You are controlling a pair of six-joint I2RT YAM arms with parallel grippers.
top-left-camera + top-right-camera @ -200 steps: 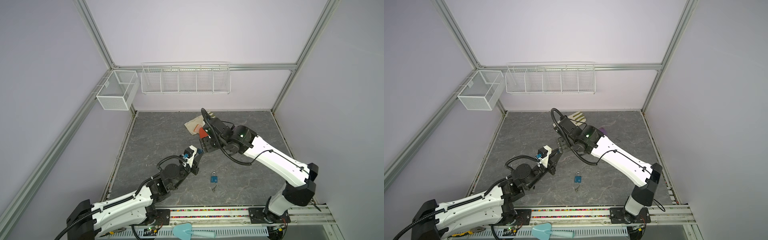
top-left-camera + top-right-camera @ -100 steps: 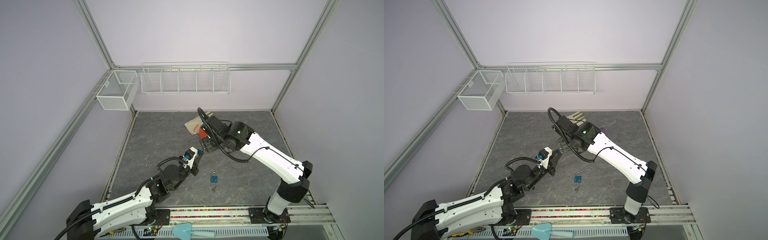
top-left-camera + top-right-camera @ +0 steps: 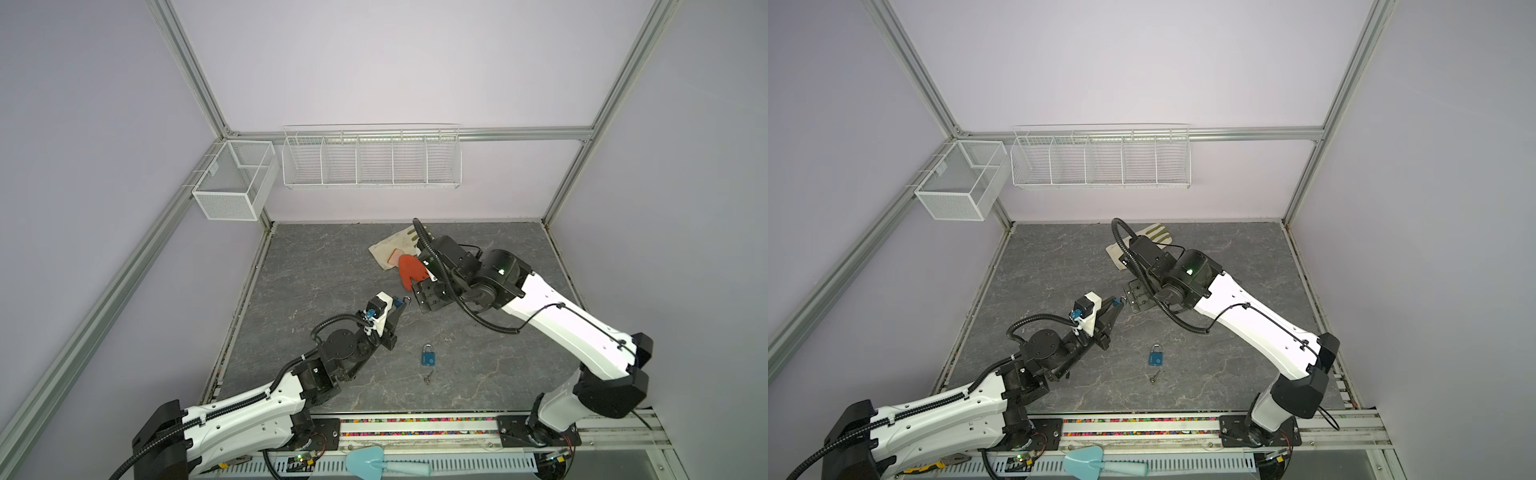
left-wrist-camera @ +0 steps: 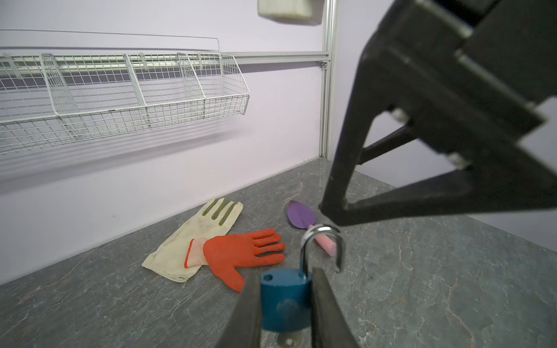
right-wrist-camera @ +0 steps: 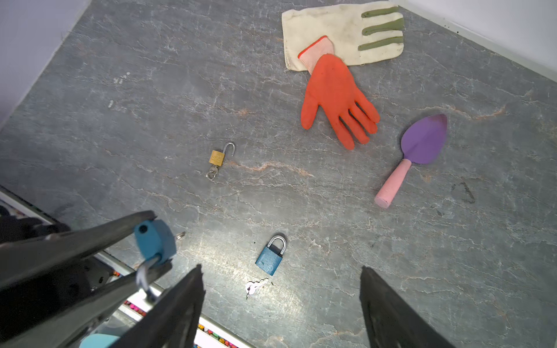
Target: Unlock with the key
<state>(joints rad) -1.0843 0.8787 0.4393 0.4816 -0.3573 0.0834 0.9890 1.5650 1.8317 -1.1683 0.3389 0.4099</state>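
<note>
While the left pincer point(image 3: 400, 304) is clamped across the two flat faces of a small blue padlock point(image 4: 285, 301), that lock is held clear of the worktop point(image 5: 150, 105) between the two arms. Its shackle point(image 4: 322, 229) points toward the right arm.

**Findings**
- One shackle leg stands out of the body and its empty hole shows, so this lock is judged already released.
- A bit of bright metal point(image 4: 287, 342) shows under the body, probably a key in the keyway. It is mostly hidden.
- The right pincer point(image 5: 280, 267) is spread wide and holds nothing. One of its fingers sits just beside the shackle crown, and contact cannot be confirmed.
- A second blue padlock point(image 5: 269, 259) lies flat near the front of the worktop with its shackle closed. A loose key point(image 5: 254, 287) lies just beside its base, apart from it.
- A brass padlock point(image 5: 217, 156) lies farther back with its shackle swung open.

**Handling assessment**
- The padlocks look rigid, dense for their size and smooth-painted, so they are liable to slide or twist between flat pads.
- The broad body faces are the sound hold, which leaves the keyway and shackle free.
- The round, polished shackle would likely slip if pinched.
- The loose key is thin, light and flat on the stone. It is best taken by its bow, edge-on, and may skate away under a careless approach.
</note>
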